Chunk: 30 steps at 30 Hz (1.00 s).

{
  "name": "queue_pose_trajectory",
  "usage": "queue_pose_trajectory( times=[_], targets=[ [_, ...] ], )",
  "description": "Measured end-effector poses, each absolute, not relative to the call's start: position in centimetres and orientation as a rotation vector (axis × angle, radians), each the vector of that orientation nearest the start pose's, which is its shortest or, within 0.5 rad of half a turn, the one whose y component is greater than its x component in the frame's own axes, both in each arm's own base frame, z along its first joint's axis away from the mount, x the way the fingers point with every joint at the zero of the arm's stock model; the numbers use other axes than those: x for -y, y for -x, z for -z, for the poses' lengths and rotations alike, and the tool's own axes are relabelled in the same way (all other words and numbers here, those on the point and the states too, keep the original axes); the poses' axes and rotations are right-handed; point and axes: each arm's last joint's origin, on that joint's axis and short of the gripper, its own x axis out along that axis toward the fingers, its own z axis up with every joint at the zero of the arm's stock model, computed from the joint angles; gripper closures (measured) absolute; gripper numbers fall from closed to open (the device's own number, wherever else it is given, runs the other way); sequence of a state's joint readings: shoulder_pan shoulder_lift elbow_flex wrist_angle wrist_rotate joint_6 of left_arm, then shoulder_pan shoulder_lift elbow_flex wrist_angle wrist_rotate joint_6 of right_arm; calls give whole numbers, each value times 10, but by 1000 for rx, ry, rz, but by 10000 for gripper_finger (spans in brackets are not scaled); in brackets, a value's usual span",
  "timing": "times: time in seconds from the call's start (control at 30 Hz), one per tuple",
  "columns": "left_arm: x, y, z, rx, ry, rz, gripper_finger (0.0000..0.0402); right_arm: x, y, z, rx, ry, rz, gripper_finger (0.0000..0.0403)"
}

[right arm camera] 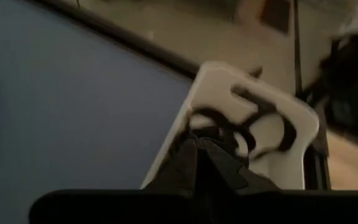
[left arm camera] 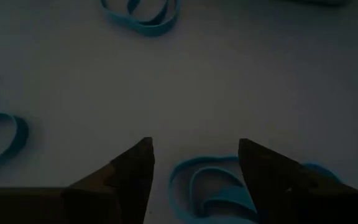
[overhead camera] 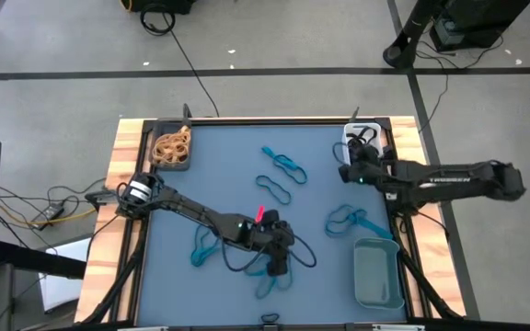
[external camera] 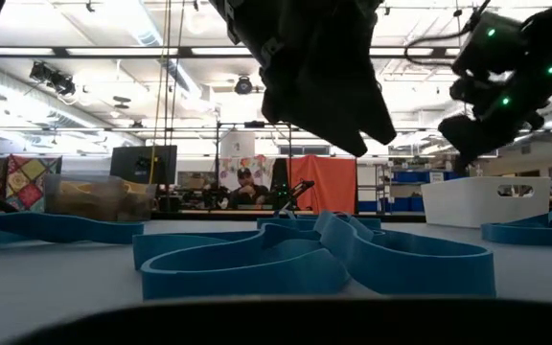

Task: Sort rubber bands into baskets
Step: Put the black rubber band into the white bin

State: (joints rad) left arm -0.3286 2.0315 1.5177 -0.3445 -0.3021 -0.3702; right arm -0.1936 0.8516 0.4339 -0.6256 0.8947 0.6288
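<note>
Blue bands loose at 6 o'clock under spread left pincer, more at 12 and 3 on tabletop; tan ones in dark basket at 10, black in white basket under clenched right pincer; teal basket unfilled, partway done.

Table top: smooth matt blue-grey sheet, framed by pale bare wood with visible grain. Blue rubber bands: flat, matt, rubbery strips. Tan rubber bands: thin, dull loops in a dark plastic basket. White basket: smooth plastic, slight sheen. Grey-teal basket: matt plastic. Left gripper fingers: dark, matt, hard-looking
</note>
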Motion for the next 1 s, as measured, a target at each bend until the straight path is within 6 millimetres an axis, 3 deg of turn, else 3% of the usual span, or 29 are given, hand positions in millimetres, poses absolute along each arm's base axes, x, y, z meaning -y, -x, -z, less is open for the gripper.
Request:
queue_pose_trajectory(
  times=[0.13, 0.27, 0.73, 0.87, 1.0],
  targets=[
    [135, -420, -198, -825, 79, -130, 165, 62, -124, -181, -714, -212, 1302, 365],
    [141, -418, -200, -822, 88, -90, 165, 70, -122, -180, -755, -238, 1299, 326],
    [181, -408, -202, -798, 43, 88, 165, 77, -125, -184, -708, -223, 1300, 102],
    [192, -402, -197, -825, 2, 118, 165, 77, -132, -188, -651, -247, 1229, 66],
    [206, -395, -195, -841, -34, 179, 165, 72, -145, -192, -591, -312, 1039, 52]
  ],
)
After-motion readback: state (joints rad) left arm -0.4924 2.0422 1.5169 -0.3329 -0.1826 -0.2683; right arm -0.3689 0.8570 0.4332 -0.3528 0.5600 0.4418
